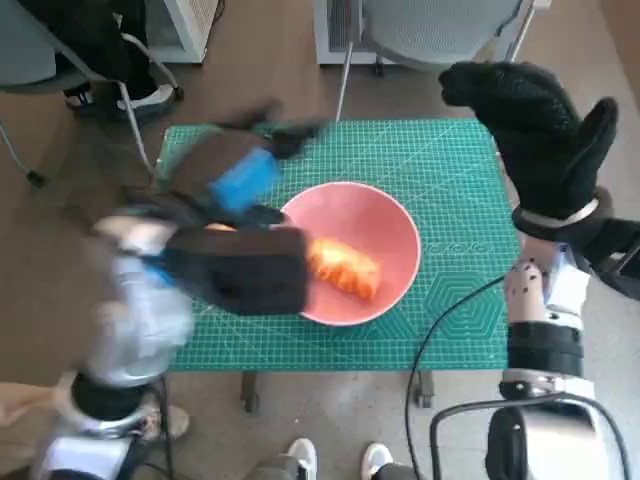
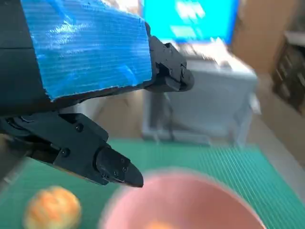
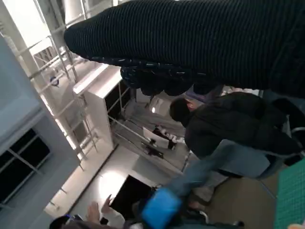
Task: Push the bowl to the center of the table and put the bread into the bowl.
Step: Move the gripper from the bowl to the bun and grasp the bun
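Observation:
A pink bowl (image 1: 395, 235) sits near the middle of the green cutting mat (image 1: 450, 170), with an orange-brown piece of bread (image 1: 345, 268) lying inside it. My left hand (image 1: 235, 180), blurred, hovers over the mat just left of the bowl, fingers apart and holding nothing. The left wrist view shows those fingers (image 2: 114, 167) above the bowl's rim (image 2: 190, 195), with a round orange thing (image 2: 52, 207) on the mat beside the bowl. My right hand (image 1: 545, 130) is raised over the table's right edge, spread and empty.
Chair legs and a pale chair (image 1: 440, 30) stand beyond the table's far edge. A person's shoes (image 1: 300, 460) are at the near edge, and a black cable (image 1: 440, 330) loops by my right forearm. A person in a dark jacket (image 3: 224, 124) shows in the right wrist view.

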Available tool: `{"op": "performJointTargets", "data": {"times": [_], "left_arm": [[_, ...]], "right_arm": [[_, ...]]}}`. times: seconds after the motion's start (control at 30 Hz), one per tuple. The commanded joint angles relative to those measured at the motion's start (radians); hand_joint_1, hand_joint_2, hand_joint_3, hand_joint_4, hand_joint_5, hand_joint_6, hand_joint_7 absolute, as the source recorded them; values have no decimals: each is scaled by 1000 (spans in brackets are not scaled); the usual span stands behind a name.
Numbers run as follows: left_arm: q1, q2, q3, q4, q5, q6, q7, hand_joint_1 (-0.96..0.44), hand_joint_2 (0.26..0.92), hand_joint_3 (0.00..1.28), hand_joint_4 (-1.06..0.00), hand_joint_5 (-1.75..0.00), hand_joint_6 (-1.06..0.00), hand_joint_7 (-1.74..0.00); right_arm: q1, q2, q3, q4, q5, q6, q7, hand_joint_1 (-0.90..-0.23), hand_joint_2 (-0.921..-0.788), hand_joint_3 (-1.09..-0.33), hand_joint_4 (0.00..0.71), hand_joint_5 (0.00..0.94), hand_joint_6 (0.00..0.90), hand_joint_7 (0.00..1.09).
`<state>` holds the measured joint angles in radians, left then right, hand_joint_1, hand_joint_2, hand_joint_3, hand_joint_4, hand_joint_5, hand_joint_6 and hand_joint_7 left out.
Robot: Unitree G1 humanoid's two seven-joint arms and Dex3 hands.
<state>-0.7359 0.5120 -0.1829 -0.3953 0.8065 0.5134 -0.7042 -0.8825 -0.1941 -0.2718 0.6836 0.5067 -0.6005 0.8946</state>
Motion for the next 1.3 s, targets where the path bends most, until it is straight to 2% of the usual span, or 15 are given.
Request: {"op": "performJointTargets", "data": {"times": [0.03,0.33,0.83,1.3], "left_arm": [[36,19,17,-52,17,23,-7,-245,764,0,-152,-10,-361,-34],[138,91,60,-122,84,68,-43,-232,753,0,-154,-4,-356,-18],[214,91,74,-103,67,96,-47,-213,751,1,-130,0,-335,-2],[228,72,40,71,35,91,-8,-189,759,3,-94,0,-315,0]], "right_arm": [[21,0,3,-2,-1,8,10,-674,-921,-772,368,2,405,0],[12,5,1,20,-3,1,15,-676,-921,-770,367,1,404,0],[2,10,3,49,-5,-17,22,-676,-921,-773,355,0,404,0],[3,7,3,53,-2,-2,31,-685,-921,-771,347,0,403,0]]}}
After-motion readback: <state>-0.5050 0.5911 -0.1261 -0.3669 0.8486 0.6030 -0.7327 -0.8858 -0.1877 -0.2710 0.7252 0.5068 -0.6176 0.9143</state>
